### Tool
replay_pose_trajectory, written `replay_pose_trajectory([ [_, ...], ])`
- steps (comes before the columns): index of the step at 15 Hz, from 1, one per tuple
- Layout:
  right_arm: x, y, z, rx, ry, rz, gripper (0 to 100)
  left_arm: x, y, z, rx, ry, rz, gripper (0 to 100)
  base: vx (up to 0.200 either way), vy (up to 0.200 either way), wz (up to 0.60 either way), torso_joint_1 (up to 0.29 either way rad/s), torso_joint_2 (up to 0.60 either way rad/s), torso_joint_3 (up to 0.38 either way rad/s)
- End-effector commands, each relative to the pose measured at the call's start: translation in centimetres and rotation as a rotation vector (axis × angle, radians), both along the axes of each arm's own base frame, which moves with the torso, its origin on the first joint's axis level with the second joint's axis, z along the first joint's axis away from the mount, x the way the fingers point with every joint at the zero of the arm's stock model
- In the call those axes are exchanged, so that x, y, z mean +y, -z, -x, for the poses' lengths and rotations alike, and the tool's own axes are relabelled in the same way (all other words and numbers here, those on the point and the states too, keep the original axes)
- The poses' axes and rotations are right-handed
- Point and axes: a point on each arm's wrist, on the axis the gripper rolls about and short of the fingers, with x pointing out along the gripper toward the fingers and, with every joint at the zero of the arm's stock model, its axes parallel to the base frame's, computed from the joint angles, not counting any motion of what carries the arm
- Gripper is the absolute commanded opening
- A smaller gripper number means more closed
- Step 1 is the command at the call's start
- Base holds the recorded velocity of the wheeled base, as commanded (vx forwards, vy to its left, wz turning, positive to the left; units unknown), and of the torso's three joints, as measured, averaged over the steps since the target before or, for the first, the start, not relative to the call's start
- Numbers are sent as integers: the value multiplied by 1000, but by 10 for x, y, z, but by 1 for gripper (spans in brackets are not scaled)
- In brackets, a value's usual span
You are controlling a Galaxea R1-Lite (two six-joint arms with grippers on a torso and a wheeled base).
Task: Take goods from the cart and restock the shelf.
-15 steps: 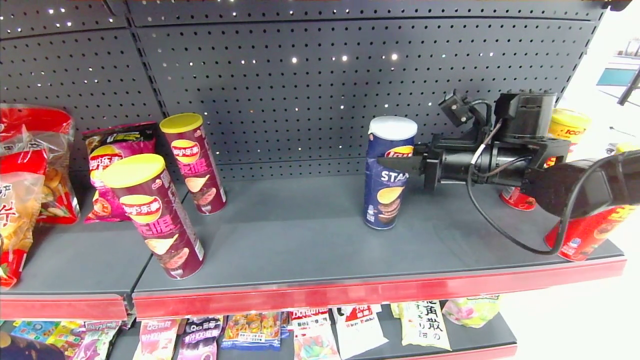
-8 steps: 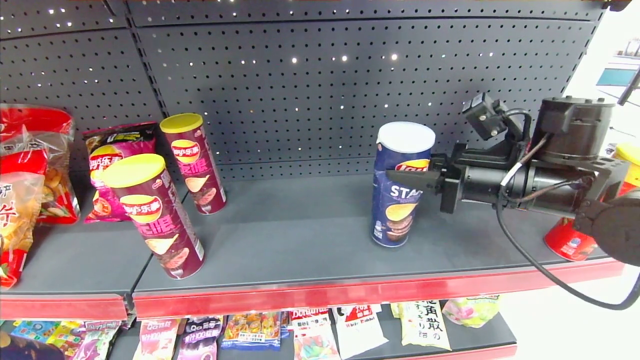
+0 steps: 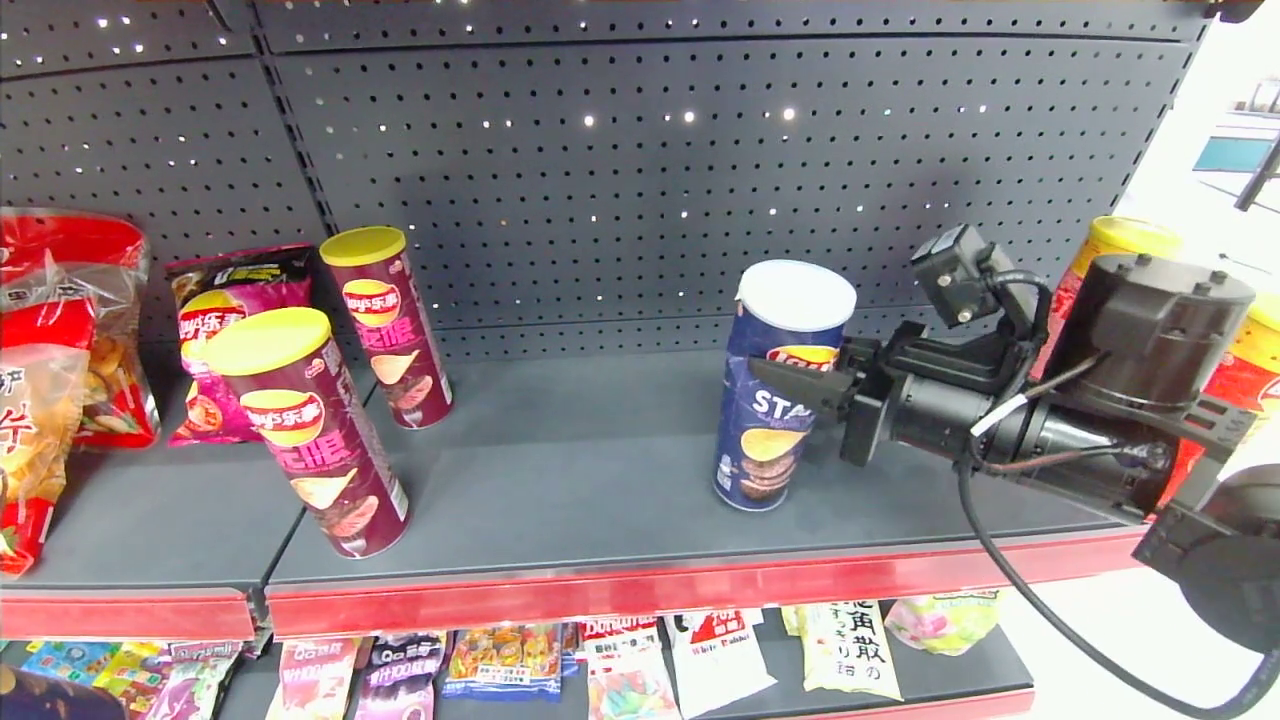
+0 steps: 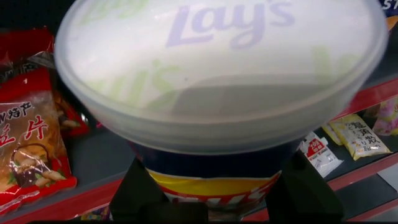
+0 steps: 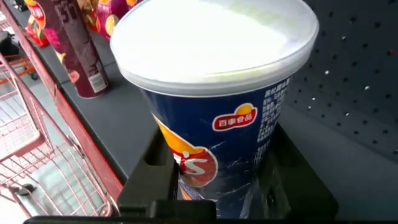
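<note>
Blue white-lidded can [image 3: 775,400] tilted over shelf [image 3: 600,470]; second can [image 4: 217,81], same look

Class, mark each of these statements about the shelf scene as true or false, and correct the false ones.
1. The right gripper grips a blue can with a white lid. True.
2. The two maroon cans have white lids. False: their lids are yellow.
3. The blue can is to the robot's left of the maroon cans. False: it is to their right.
4. Snack bags lie on the lower shelf. True.
5. The left gripper is empty. False: it grips a second blue can.
</note>
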Motion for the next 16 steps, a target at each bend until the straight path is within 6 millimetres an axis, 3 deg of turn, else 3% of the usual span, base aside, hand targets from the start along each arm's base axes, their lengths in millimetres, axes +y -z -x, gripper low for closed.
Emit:
replay_pose_trajectory([
  [1, 5, 15, 6, 45, -23, 30, 0, 0, 0, 0, 0, -1, 0, 0, 0, 0, 0, 0, 0, 0],
  [16, 16, 19, 22, 77, -21, 24, 0, 0, 1, 0, 1, 1, 0, 0, 0, 0, 0, 0, 0, 0],
])
